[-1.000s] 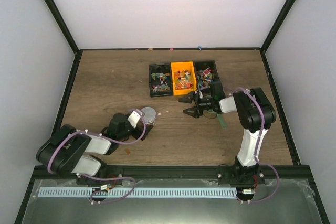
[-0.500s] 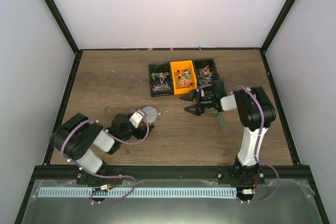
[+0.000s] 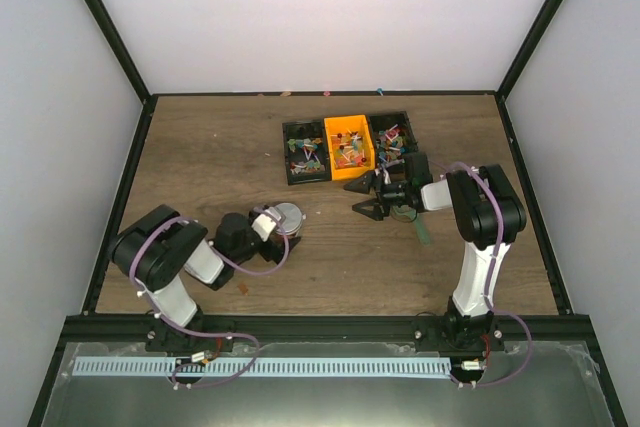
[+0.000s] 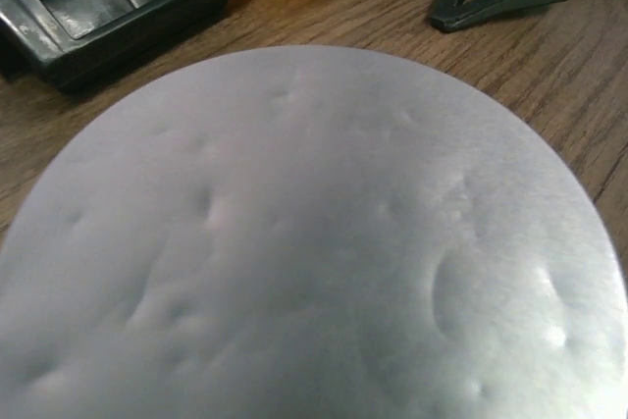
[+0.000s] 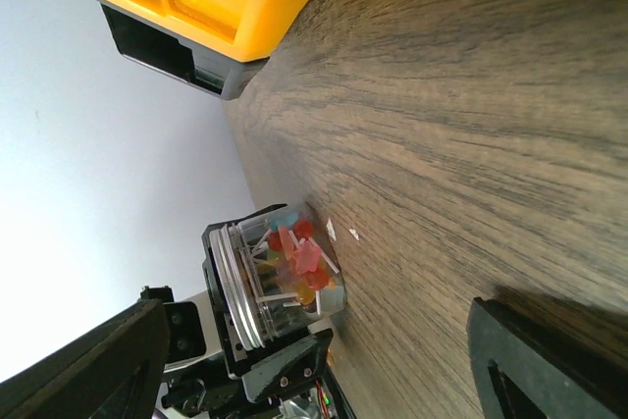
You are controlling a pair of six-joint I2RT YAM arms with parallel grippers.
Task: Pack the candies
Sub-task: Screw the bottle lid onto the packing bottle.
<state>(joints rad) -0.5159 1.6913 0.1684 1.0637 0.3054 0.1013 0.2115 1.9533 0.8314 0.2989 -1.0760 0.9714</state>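
Note:
Small wrapped candies lie in a black bin (image 3: 305,153), an orange bin (image 3: 348,144) and a second black bin (image 3: 394,140). More candies (image 5: 299,260) fill a small clear jar (image 3: 286,216) capped with a silver lid (image 4: 294,242). My left gripper (image 3: 271,230) is open at the jar, which stands on the table; the lid fills the left wrist view and hides the fingers. My right gripper (image 3: 364,197) is open and empty, low over the table just in front of the orange bin, facing the jar (image 5: 275,282) across a bare gap.
A green scoop handle (image 3: 424,230) pokes out under my right wrist. A few stray candies (image 3: 381,90) lie along the table's back edge. The black bin's corner (image 4: 128,7) shows just beyond the jar. White walls enclose the table.
My left arm has folded in, its elbow swinging right, and the jar has shifted slightly right. My right gripper has barely moved.

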